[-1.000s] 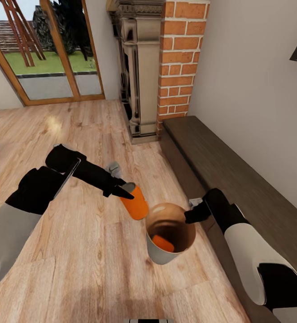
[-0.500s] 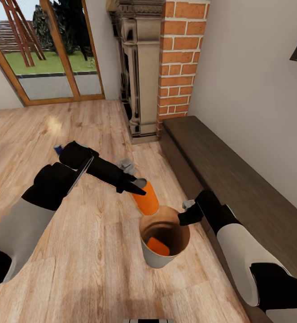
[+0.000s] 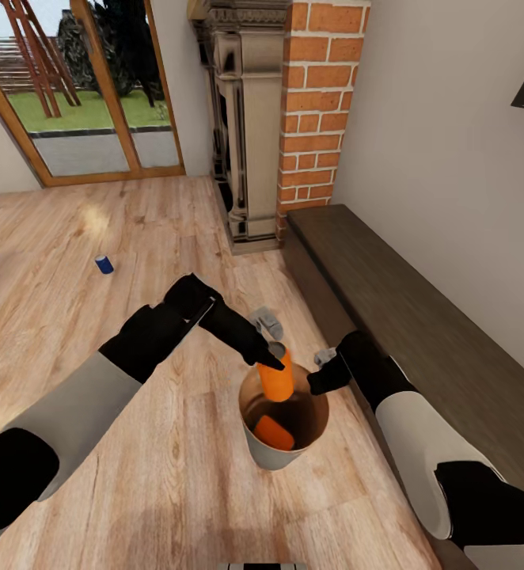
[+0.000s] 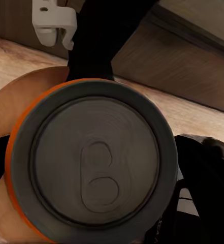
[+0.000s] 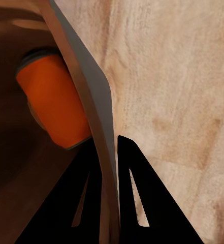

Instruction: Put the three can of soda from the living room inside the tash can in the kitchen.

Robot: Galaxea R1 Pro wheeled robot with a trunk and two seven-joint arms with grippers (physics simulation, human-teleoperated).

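Orange can (image 3: 276, 383) hangs upright over the bin (image 3: 263, 452), its lower end at the rim, with your left gripper (image 3: 273, 360) clamped on its top. A second orange can (image 3: 275, 431) lies inside the bin. Your right gripper (image 3: 317, 385) pinches the bin's wall at 3 o'clock. The blue can (image 3: 104, 264) stands on the wood floor (image 3: 135, 467), well apart at 10 o'clock.

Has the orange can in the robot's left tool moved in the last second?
Yes. The held orange can has moved toward the bench and now hangs over the bin's mouth instead of beside it.
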